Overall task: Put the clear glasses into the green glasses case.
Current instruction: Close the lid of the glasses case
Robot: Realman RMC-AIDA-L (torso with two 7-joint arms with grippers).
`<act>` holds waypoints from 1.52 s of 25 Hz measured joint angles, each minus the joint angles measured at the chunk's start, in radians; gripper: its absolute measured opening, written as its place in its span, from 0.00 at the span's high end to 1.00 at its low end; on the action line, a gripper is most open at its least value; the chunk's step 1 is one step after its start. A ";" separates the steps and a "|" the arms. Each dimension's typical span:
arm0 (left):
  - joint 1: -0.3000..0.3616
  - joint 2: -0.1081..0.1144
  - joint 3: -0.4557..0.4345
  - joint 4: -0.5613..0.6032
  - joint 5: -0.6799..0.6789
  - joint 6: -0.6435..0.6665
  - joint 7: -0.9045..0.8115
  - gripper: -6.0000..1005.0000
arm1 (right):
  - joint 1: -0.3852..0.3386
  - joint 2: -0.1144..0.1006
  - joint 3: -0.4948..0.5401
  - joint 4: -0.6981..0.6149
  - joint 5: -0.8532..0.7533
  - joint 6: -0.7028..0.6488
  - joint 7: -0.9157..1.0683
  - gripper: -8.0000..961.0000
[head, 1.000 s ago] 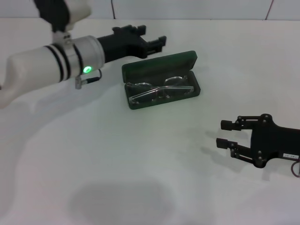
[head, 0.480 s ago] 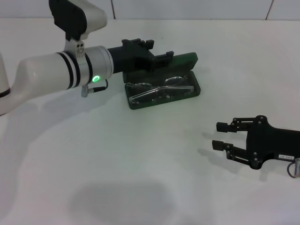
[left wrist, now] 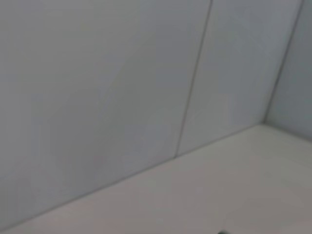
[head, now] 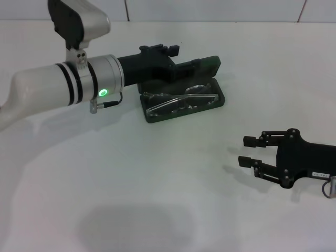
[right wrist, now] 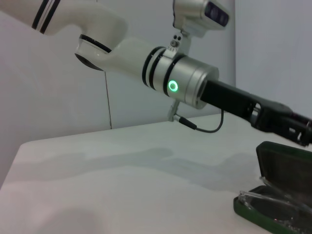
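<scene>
Glasses [head: 181, 100] are already in the case [head: 184, 107], lying across the tray with the arms folded, so the insert step looks done. The case sits toward the far edge of the worktop [head: 157, 173], roughly mid-width, lid standing open at the back. Left gripper [head: 195, 64] is reaching in from the far-left side, up against the open lid; can't tell from the head view whether the tip is touching the lid or just in front of it. Its fingers are spread wide, though the tip shows only as a dark block against the green, nothing visibly held. Left wrist view shows just wall and a strip of worktop, no help. Right wrist view catches the left arm above the case and the lid upright, glasses poking over the tray rim. Right gripper [head: 249, 150] is parked low near the right edge of the worktop, well apart from the case, fingers spread, empty. My read: placement complete; if anything is left, it's swinging the lid down. Risk there is a lens or arm sitting proud of the rim and getting pinched, so check seating before pressing.
</scene>
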 joint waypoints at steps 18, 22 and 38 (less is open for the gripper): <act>-0.063 -0.003 0.088 -0.028 -0.086 -0.255 0.041 0.29 | 0.015 0.002 -0.002 0.000 0.000 0.004 -0.001 0.57; -0.067 -0.002 0.119 -0.026 -0.084 -0.258 0.028 0.29 | 0.016 0.002 -0.002 0.000 0.000 0.019 -0.001 0.57; -0.046 0.000 0.215 -0.016 -0.082 -0.246 0.011 0.29 | 0.028 0.000 -0.002 0.002 0.000 0.046 -0.001 0.57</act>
